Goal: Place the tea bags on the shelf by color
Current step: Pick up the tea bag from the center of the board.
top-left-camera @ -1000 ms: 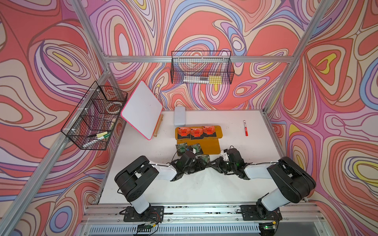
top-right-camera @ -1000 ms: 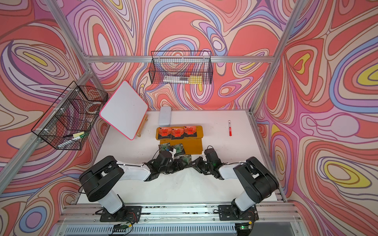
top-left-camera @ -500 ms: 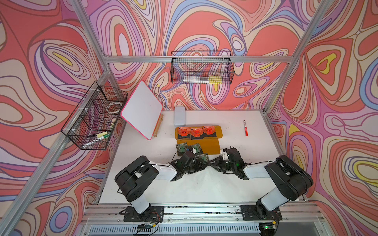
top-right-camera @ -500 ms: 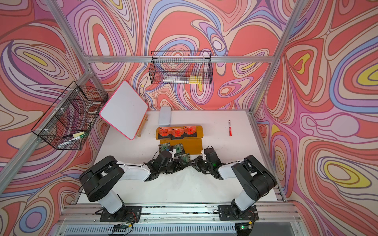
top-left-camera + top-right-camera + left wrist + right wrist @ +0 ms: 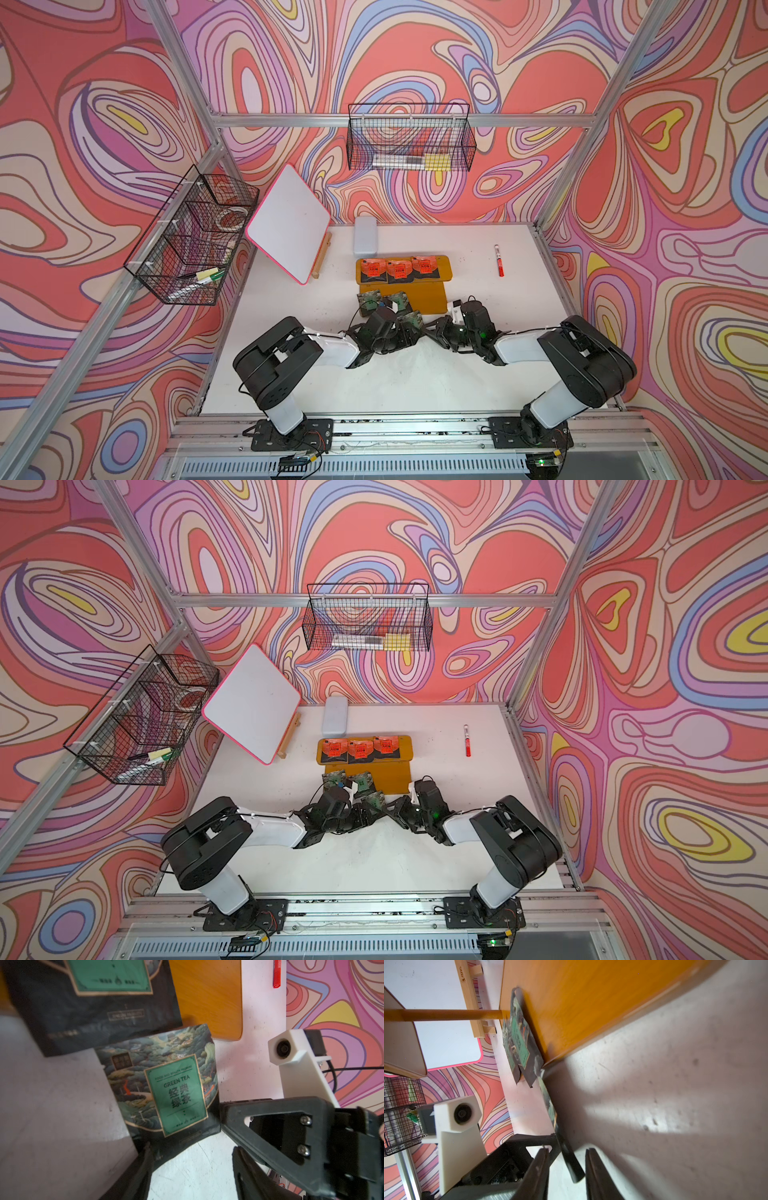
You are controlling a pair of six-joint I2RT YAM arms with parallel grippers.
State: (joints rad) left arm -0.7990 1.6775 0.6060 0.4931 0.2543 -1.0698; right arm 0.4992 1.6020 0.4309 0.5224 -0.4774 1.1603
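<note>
The mustard-yellow shelf (image 5: 430,297) carries three orange-faced tea bags (image 5: 397,269) in a row on its upper tier. Two green-faced tea bags (image 5: 368,300) (image 5: 400,300) lie at the left end of its lower tier. A third green tea bag (image 5: 412,320) (image 5: 166,1093) sits on the table in front, between both grippers. My left gripper (image 5: 409,332) (image 5: 193,1167) is open, and the bag's near edge rests by one finger (image 5: 145,1165). My right gripper (image 5: 434,328) (image 5: 568,1167) is open around the bag's opposite edge (image 5: 571,1165), with a gap on both sides.
A red marker (image 5: 500,262) lies to the right of the shelf. A white pink-edged board (image 5: 289,230) leans at the back left, with a pale grey box (image 5: 365,235) beside it. Black wire baskets hang on the left wall (image 5: 189,237) and the back wall (image 5: 409,139).
The right gripper has edged a little toward the left gripper and the green tea bag. The left arm and the other tea bags look unchanged.
</note>
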